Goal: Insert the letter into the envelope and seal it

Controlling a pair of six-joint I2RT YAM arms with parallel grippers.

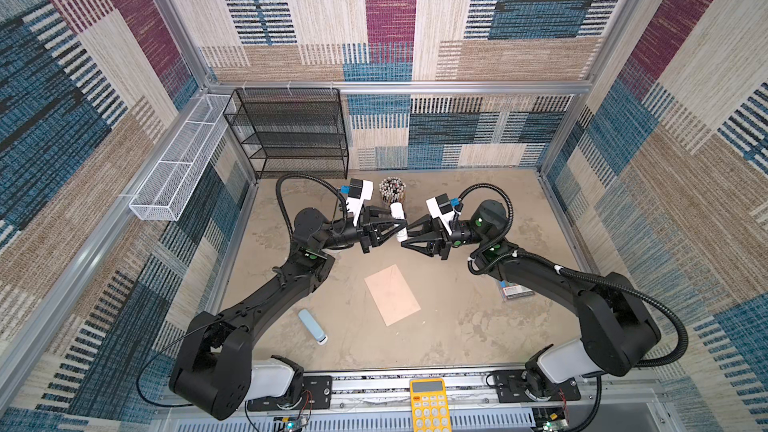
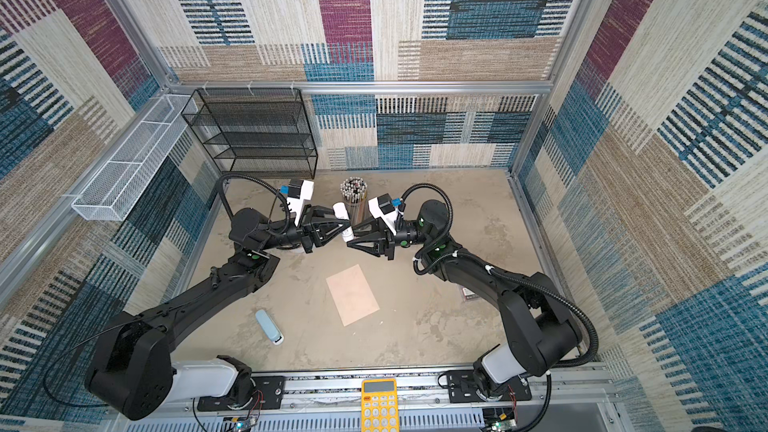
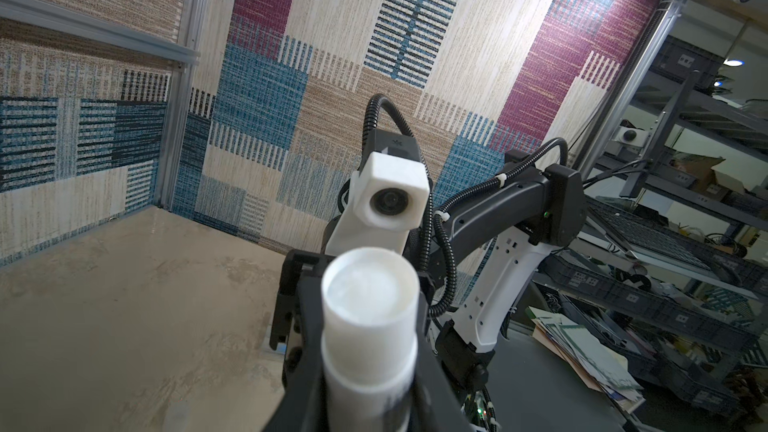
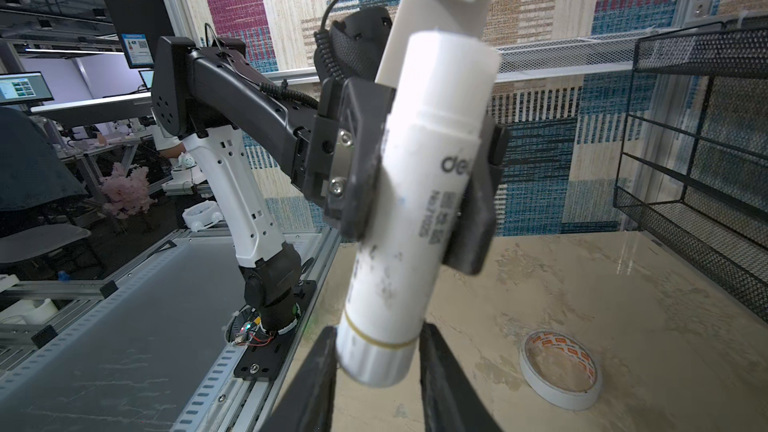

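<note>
The envelope (image 1: 392, 295) (image 2: 352, 295), a pale peach rectangle, lies flat on the table in front of both arms. The letter is out of view. A white glue stick (image 1: 399, 218) (image 2: 343, 218) is held in the air behind the envelope. My left gripper (image 1: 404, 225) (image 3: 370, 401) is shut on its body (image 4: 415, 201), with its cap end towards the left wrist camera. My right gripper (image 1: 404, 241) (image 4: 376, 332) meets it from the opposite side. Its two fingers (image 4: 324, 367) are closing around the ribbed bottom end of the glue stick.
A cup of pens (image 1: 392, 191) stands just behind the grippers. A black mesh rack (image 1: 291, 135) and a white wire basket (image 1: 178, 168) are at the back left. A light blue stick (image 1: 312, 326), a tape roll (image 4: 559, 367), a small box (image 1: 515, 290) and a yellow calculator (image 1: 430, 405) lie around.
</note>
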